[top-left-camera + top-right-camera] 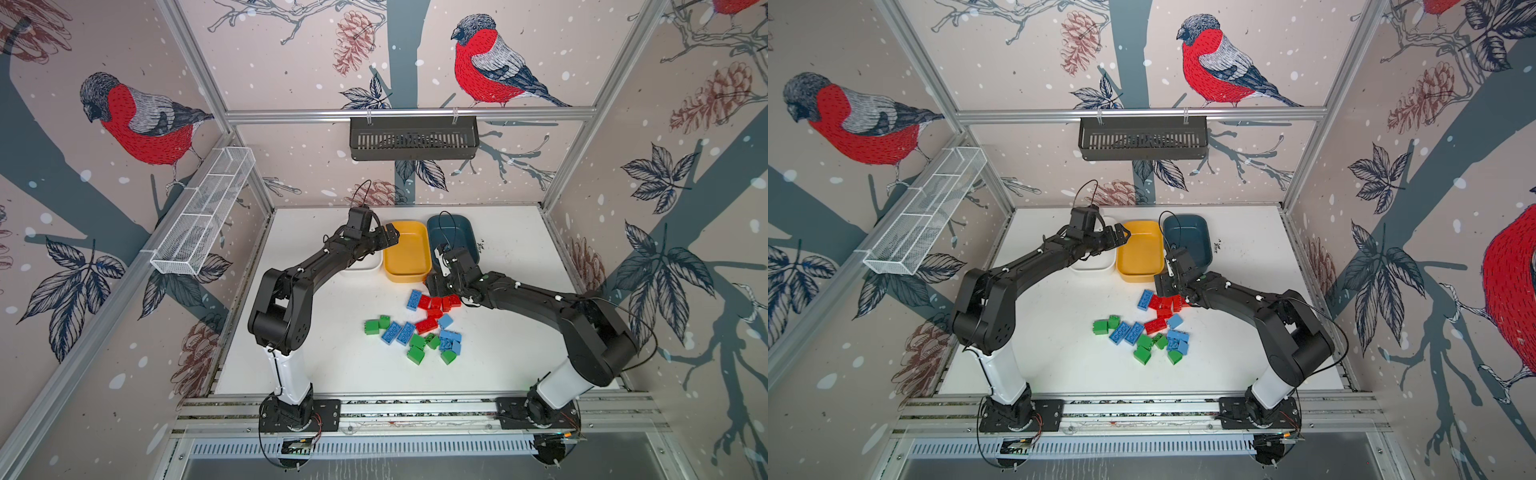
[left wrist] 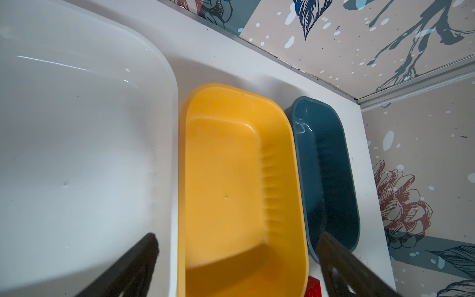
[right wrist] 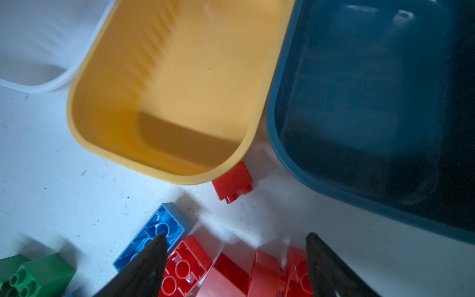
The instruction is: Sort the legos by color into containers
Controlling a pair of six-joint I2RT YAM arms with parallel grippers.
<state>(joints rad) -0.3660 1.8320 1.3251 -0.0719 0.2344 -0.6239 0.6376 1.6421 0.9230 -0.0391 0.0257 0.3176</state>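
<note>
Our right gripper (image 3: pixel 235 236) hangs with jaws wide over the red legos (image 3: pixel 185 267) at the far edge of the lego pile (image 1: pixel 419 328), gripping nothing. Our left gripper (image 2: pixel 237 235), also wide and bare, hovers above the white tub (image 2: pixel 77 128) and yellow tub (image 2: pixel 231 180) at the far side. These and the teal tub (image 1: pixel 461 232) to their right look empty, so we judge sorting barely begun: every brick we see lies on the table (image 1: pixel 332 374).

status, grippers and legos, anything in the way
Left gripper open, empty, above white tub and yellow tub. Right gripper open over red legos. No legos in any tub seen. Red brick lies against yellow tub.
</note>
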